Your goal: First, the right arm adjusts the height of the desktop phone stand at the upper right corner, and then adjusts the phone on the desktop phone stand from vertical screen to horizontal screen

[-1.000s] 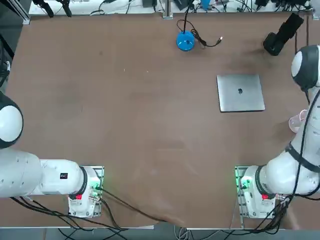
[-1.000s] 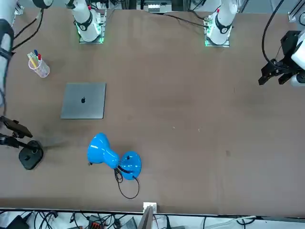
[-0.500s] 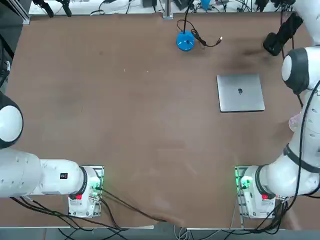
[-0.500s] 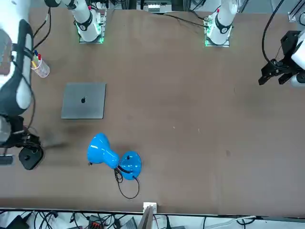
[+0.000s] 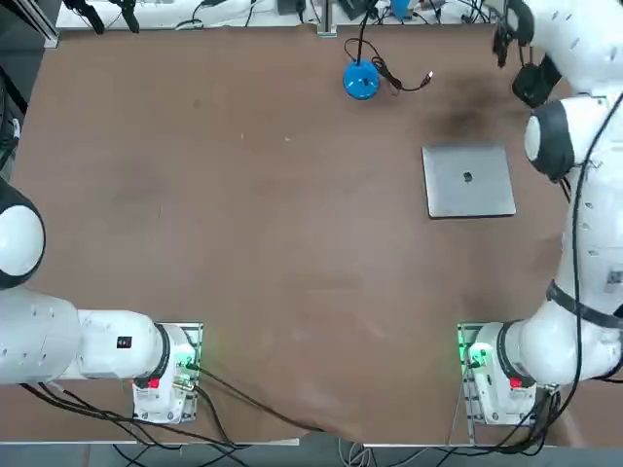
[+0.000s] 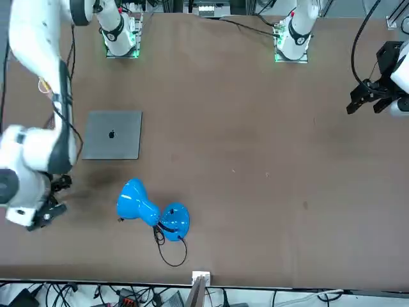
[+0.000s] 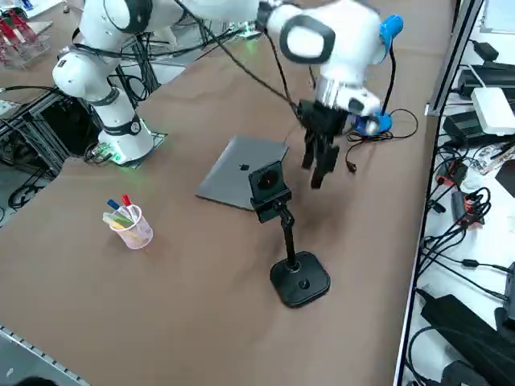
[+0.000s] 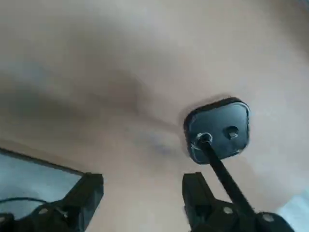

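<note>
Glossy white right arm (image 7: 338, 48) is reaching to the worktop's far right corner, its black two-finger gripper (image 7: 318, 165) hanging wide open beside the small black desktop phone stand (image 7: 299, 277).

The right side view is showing the stand whole: a rounded base, a thin tilted pole, and the small black rectangular phone (image 7: 265, 181) clipped on top. The gripper is hanging near the phone, not touching it. In the front view the arm is covering the stand. The wrist view is showing the base (image 8: 218, 129) and pole beside one finger (image 8: 198, 193). The flat silver-grey laptop (image 5: 468, 181) is lying near the stand.
</note>
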Controlling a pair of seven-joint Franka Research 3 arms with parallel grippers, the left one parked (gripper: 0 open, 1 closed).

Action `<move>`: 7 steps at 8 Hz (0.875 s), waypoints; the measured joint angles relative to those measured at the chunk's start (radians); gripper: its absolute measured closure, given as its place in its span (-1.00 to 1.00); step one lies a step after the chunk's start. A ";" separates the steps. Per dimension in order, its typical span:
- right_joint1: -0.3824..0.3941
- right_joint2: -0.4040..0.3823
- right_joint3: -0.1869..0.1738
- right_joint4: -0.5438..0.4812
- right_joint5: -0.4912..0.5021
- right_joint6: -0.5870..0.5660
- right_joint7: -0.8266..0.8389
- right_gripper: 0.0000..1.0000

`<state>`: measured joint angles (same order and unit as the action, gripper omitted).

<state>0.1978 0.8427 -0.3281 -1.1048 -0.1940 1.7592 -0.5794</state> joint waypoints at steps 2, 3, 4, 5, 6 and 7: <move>0.021 0.062 0.001 0.002 -0.135 -0.022 -0.054 -1.00; 0.033 0.080 0.001 0.002 -0.174 -0.052 -0.069 -1.00; 0.041 0.091 0.001 0.002 -0.229 -0.077 -0.099 -1.00; 0.042 0.097 0.001 0.002 -0.298 -0.093 -0.135 -1.00; 0.042 0.100 0.000 0.002 -0.352 -0.102 -0.159 -1.00; 0.041 0.104 -0.001 0.002 -0.382 -0.106 -0.173 -1.00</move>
<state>0.2391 0.9463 -0.3288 -1.1025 -0.5759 1.6534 -0.7522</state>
